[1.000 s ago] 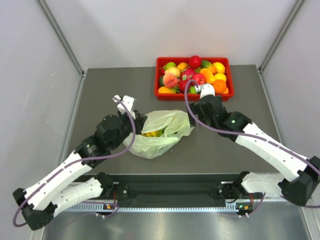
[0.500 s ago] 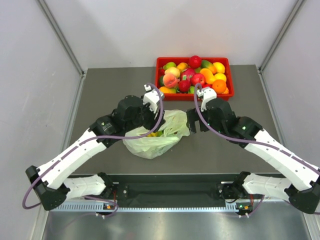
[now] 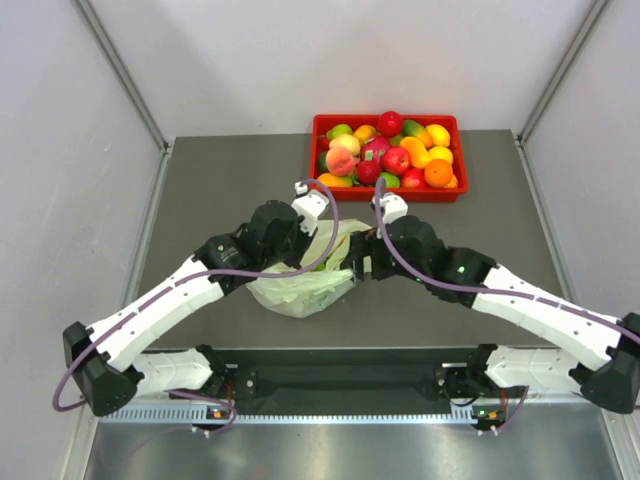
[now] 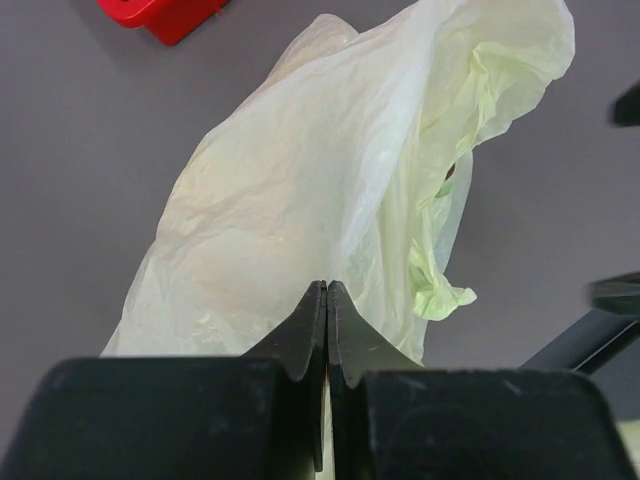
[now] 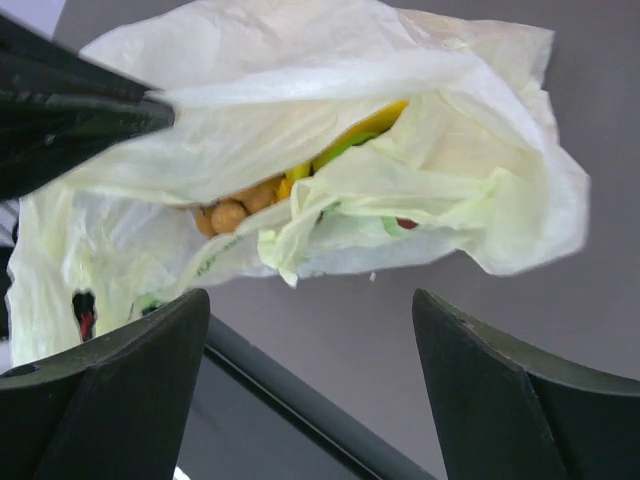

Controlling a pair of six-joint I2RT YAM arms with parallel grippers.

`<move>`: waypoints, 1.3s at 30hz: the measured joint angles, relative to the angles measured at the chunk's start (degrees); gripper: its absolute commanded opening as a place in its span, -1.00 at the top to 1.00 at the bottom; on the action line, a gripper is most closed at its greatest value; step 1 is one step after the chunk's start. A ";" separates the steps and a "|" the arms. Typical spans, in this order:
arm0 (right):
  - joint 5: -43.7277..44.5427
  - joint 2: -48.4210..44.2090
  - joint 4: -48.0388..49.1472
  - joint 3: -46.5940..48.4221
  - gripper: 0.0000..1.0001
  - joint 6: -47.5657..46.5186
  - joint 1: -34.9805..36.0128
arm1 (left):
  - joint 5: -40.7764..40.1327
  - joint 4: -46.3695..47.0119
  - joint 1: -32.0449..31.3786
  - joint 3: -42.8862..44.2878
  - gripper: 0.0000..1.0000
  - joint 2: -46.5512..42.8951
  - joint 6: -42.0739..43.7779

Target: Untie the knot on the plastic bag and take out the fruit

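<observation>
The pale green plastic bag lies at mid table between my two arms. My left gripper is at the bag's top; in the left wrist view it is shut on the bag's film. In the right wrist view its fingers lift the upper edge of the bag, so the mouth gapes. Inside show tan-brown berries and the yellow banana bunch. No tied knot shows, only a crumpled tail. My right gripper is wide open and empty, just in front of the mouth.
A red tray heaped with apples, peaches, oranges and other fruit stands at the back, just behind both wrists; its corner shows in the left wrist view. The table's black front rail runs well in front of the right gripper.
My left arm came down onto the bag's top. My right gripper came down from the tray's edge to the bag's right side. The bag's mouth is lifted.
</observation>
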 measured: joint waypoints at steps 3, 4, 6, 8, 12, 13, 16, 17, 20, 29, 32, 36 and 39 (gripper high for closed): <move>1.36 3.65 3.02 -0.28 -0.63 3.80 1.27 | 0.66 1.64 0.00 -1.90 1.00 -2.21 -1.05; 1.92 4.79 3.91 -0.28 -0.66 4.98 1.57 | 0.96 2.21 0.00 -2.60 1.00 -3.37 -1.49; 3.21 6.62 5.75 -0.28 -0.70 6.97 2.08 | 1.33 3.37 0.00 -3.45 1.00 -5.31 -2.38; 4.96 8.68 7.06 -0.22 -0.74 8.90 2.51 | 1.53 4.83 0.00 -3.93 1.00 -7.23 -3.26; 7.91 13.40 7.98 0.31 -0.75 11.50 3.23 | 1.53 7.32 0.00 -4.57 1.00 -9.84 -4.87; 8.48 14.86 8.33 0.68 -0.76 11.96 3.45 | 1.53 7.80 0.00 -4.70 1.00 -10.10 -5.16; 9.94 17.84 8.92 1.31 -0.76 13.09 4.04 | 1.53 8.98 0.00 -5.33 1.00 -10.45 -5.84; 10.32 18.64 9.20 1.49 -0.76 13.55 4.33 | 1.53 9.14 0.00 -5.51 1.00 -10.45 -6.05; 11.87 20.98 9.29 2.69 -0.73 15.13 5.25 | 1.53 9.42 0.00 -6.10 1.00 -10.49 -6.78; 18.36 25.07 7.50 5.07 0.30 20.37 6.05 | 1.49 11.15 0.00 -7.08 1.00 -12.87 -8.24; 20.02 25.00 6.99 4.98 0.88 21.35 6.05 | 1.03 11.23 0.00 -7.80 1.00 -13.92 -8.35; 20.96 22.38 6.60 3.54 1.00 20.90 6.05 | -0.48 11.37 0.00 -8.94 1.00 -14.86 -8.28; 20.85 16.52 5.92 0.81 1.00 19.10 6.05 | -2.64 11.45 0.00 -9.38 1.00 -15.13 -8.00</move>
